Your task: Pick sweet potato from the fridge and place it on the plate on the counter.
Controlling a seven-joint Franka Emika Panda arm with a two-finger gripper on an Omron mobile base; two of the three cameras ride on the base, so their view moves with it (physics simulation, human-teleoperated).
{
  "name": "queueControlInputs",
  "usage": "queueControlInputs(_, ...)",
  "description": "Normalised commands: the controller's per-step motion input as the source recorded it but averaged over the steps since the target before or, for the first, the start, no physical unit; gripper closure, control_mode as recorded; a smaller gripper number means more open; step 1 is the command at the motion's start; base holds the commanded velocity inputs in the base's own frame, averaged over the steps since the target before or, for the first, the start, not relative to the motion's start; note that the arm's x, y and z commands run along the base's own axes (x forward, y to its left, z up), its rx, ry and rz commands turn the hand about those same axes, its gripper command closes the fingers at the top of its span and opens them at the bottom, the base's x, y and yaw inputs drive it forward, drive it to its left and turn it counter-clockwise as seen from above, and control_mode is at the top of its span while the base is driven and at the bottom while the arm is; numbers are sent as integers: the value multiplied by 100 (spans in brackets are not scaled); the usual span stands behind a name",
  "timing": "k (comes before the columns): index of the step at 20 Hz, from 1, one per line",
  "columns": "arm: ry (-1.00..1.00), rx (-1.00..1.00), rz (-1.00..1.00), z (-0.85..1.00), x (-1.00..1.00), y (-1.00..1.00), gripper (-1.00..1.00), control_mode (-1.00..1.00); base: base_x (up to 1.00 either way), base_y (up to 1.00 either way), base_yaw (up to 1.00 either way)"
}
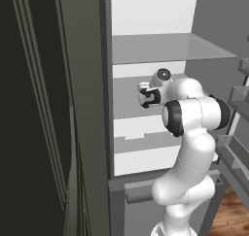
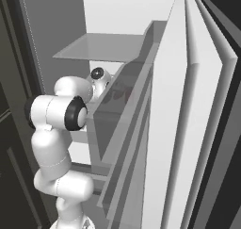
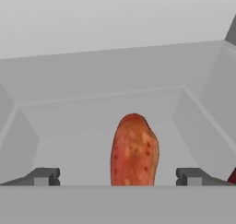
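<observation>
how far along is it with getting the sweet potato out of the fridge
Early stage. Done: the arm has reached into the open fridge. In hand: the tool is open, its fingertips still above the sweet potato, not yet closed on it. Left: grasp, lift it out, carry it to the plate on the counter.

no readable text, no labels, no numbers anywhere
</observation>
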Motion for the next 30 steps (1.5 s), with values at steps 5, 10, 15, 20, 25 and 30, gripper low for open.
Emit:
queueControlInputs(5, 0, 0, 0, -15, 0, 0, -100, -100, 0, 0, 0)
queueControlInputs(10, 0, 0, 0, -19, 0, -4, -100, -100, 0, 0, 0)
queueControlInputs(15, 0, 0, 0, -20, 0, -11, -100, -100, 0, 0, 0)
queueControlInputs(20, 0, 0, -4, -24, -7, -11, -100, -100, 0, 0, 0)
queueControlInputs(25, 5, 0, -6, -31, -10, 0, -100, -100, 0, 0, 0)
queueControlInputs(30, 9, 0, -4, -32, -10, 0, -100, -100, 0, 0, 0)
